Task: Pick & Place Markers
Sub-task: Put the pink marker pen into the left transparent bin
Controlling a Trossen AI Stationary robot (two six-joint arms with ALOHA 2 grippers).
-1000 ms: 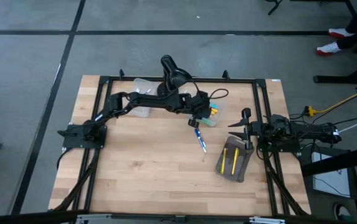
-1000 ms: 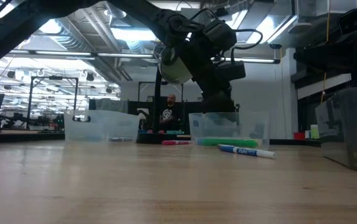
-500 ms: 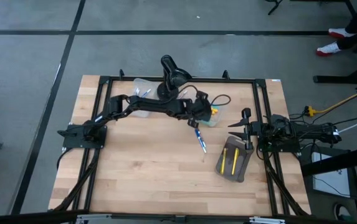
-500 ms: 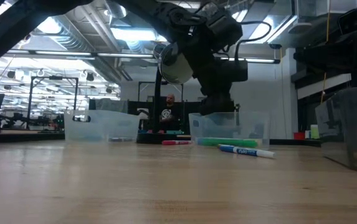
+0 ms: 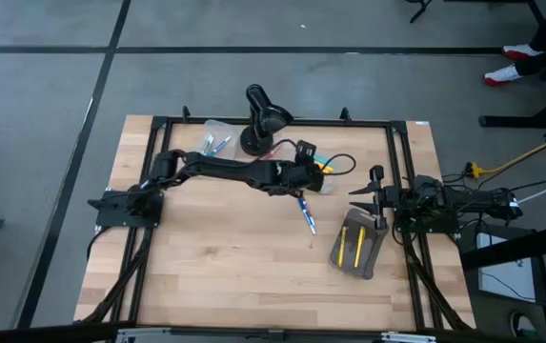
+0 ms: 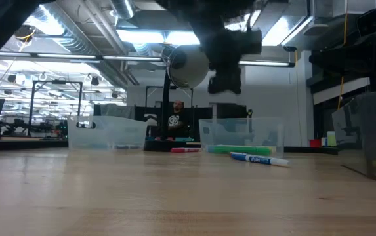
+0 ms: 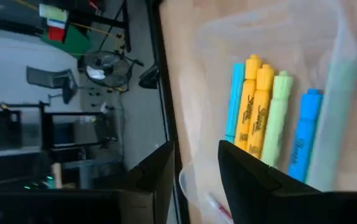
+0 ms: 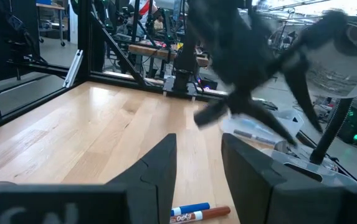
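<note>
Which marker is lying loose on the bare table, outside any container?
The blue marker, alone on the wood just in front of the left gripper. The yellow markers lie in the grey pouch; others sit in clear bins.

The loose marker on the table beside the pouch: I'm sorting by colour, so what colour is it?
Blue and white marker, clearest in the low view.

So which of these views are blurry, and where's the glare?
Right wrist view: the left arm is smeared by motion. Low view: its gripper is blurred too, ceiling lights glare. Left wrist view: markers soft. High view: evenly lit, sharp.
</note>
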